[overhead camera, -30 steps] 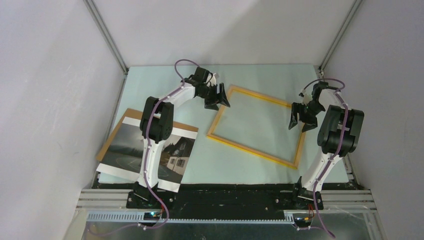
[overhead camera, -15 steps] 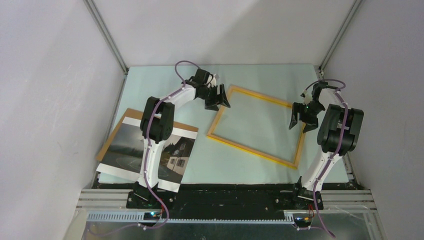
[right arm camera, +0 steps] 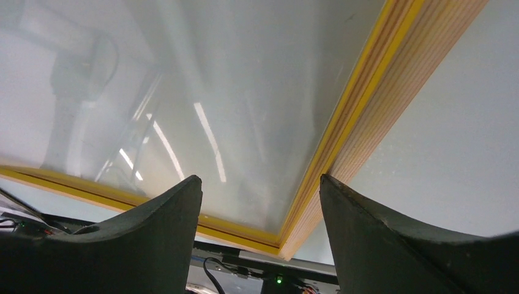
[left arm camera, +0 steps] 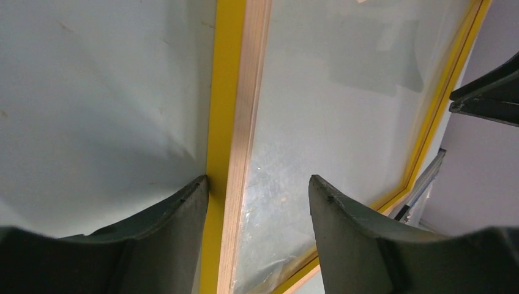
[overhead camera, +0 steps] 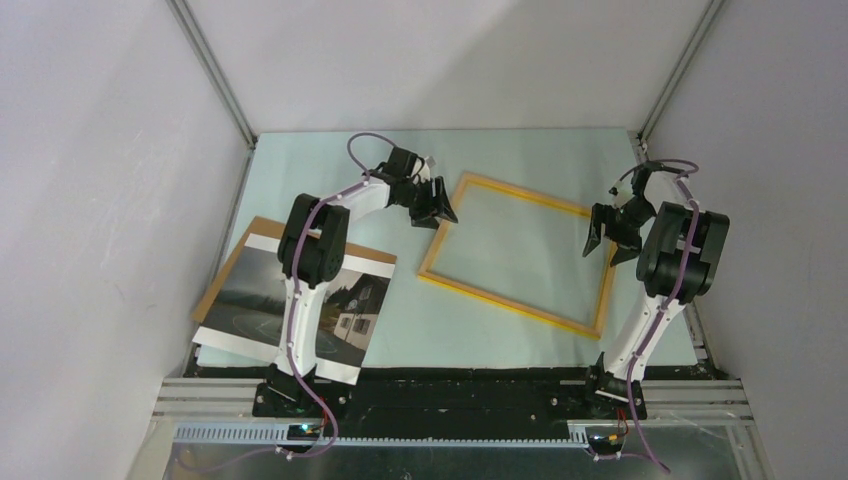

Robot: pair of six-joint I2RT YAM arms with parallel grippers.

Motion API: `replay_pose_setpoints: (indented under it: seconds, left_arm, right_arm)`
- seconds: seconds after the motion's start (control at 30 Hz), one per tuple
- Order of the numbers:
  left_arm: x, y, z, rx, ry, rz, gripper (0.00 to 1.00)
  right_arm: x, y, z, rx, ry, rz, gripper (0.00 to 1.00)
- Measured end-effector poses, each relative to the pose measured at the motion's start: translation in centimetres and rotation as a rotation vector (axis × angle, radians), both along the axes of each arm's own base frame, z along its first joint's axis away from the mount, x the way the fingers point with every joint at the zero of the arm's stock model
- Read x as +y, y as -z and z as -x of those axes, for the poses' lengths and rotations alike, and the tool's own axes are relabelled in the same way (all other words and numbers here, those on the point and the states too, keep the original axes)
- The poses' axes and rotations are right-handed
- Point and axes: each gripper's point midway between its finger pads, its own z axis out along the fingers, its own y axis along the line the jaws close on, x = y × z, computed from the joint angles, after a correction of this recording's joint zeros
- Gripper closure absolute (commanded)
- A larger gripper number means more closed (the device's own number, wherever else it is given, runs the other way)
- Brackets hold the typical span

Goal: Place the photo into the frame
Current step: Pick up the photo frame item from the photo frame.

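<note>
1. Top external: the photo (overhead camera: pixel 245 290) lies on a brown board (overhead camera: pixel 224 268) at the surface's (overhead camera: pixel 540 160) near left, well apart from the frame (overhead camera: pixel 518 252); insertion has not begun.
2. Left wrist: the left claw (left arm camera: pixel 257 184) is spread wide, straddling the frame's yellow rail.
3. Right wrist: the right claw (right arm camera: pixel 258 180) is spread wide over the opposite rail; I cannot tell whether it touches.

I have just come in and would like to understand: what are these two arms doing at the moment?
Both arms are at the frame, which lies flat on the table. The left gripper has its open fingers on either side of the frame's left edge. The right gripper, also open, has one finger at the right edge and the other inside the frame. The photo lies apart on a brown board near the left arm's base, not yet in the frame.
</note>
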Motion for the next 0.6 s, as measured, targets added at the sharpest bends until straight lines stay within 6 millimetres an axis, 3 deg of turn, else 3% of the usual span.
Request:
replay_pose_setpoints:
  seconds: [0.6]
  left_arm:
    - [-0.7,0.0,2.2,0.060,-0.082,0.041,0.38]
  right_arm:
    - [-0.9,0.4,-0.2,0.077,-0.041,0.124,0.24]
